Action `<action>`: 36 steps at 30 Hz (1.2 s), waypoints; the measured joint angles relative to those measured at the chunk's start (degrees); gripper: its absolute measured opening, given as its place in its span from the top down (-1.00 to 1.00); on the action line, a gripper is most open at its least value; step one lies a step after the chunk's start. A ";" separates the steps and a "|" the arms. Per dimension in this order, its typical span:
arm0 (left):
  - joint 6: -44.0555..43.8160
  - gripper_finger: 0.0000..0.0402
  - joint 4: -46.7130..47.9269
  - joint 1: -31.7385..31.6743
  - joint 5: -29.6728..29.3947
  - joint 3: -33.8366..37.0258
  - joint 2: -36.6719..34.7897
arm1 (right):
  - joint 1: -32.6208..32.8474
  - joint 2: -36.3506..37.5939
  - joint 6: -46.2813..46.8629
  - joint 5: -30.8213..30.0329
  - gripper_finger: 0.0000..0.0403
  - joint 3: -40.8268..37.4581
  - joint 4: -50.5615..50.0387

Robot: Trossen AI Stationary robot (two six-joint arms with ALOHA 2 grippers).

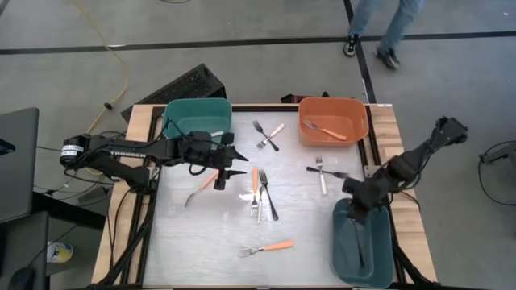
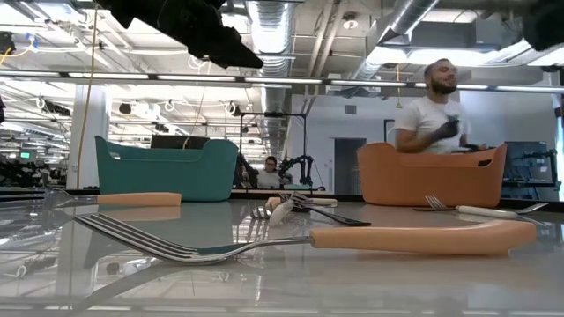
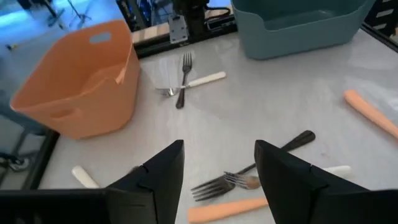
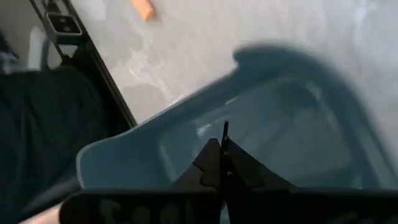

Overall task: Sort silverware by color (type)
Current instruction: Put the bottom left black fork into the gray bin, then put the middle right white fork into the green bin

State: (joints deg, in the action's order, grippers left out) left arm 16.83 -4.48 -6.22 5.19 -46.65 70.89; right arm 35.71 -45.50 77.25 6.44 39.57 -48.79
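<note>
Left gripper partly open above table, orange-handled metal fork just beside and below. Right gripper pinched shut over blue-grey plastic bin. Light, stiff, slippery; likely best grasped mid-handle.

Forks lay scattered on a table between three bins.

One bin sat at the table's far left corner, another at far right with a fork inside, a third at near right. Loose forks crossed mid-table; one fork lay alone nearer the front.
</note>
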 joint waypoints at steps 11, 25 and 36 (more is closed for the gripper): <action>5.88 0.09 -1.00 -0.04 3.11 0.00 0.02 | 9.30 -8.62 20.71 -5.10 0.89 -0.81 -0.53; -0.15 0.09 -1.08 -0.03 2.85 0.00 0.02 | 9.19 -16.79 13.85 -1.58 0.78 -0.73 -1.54; -2.49 0.09 -1.07 -0.04 1.40 0.00 0.02 | 8.33 -11.14 14.62 -0.24 0.35 -0.77 -2.97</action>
State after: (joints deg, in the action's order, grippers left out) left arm 14.34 -5.55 -6.26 6.59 -46.65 70.91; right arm 44.05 -56.64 91.86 6.21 38.81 -51.76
